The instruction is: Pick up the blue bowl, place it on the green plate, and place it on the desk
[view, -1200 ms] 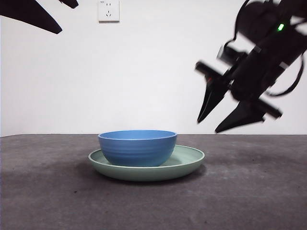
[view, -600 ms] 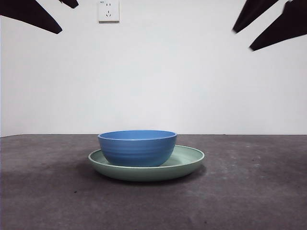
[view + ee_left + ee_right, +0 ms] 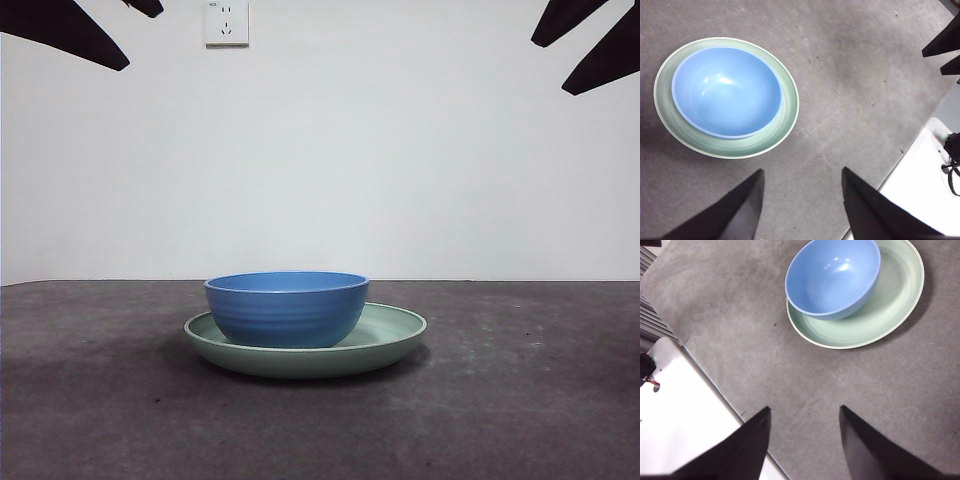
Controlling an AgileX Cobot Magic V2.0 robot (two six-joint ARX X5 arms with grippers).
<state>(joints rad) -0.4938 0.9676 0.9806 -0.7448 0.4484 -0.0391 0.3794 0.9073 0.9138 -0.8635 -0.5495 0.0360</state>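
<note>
Front view, item 1: blue bowl [image 3: 287, 308], deep, round, faintly ribbed outside, standing upright inside the green plate [image 3: 390, 335], set toward one side of it rather than centred. Item 2: green plate, wide, shallow, glossy, flat on the desk [image 3: 520, 400].

Item 3: left end effector [image 3: 801, 200], raised well clear of both dishes, jaws spread apart, nothing between them. Item 4: right end effector [image 3: 803, 437], likewise high and off to the other side, jaws apart, empty. In the front view both show only as dark tips at the top corners.

Handling notes (judgement): bowl looks rigid, light, smooth-glazed and probably slippery; likely breakable if dropped. Best hold appears to be the rim, one jaw inside and one outside the wall, on the side where more bare plate shows. Lift straight up so the plate is not dragged along.
</note>
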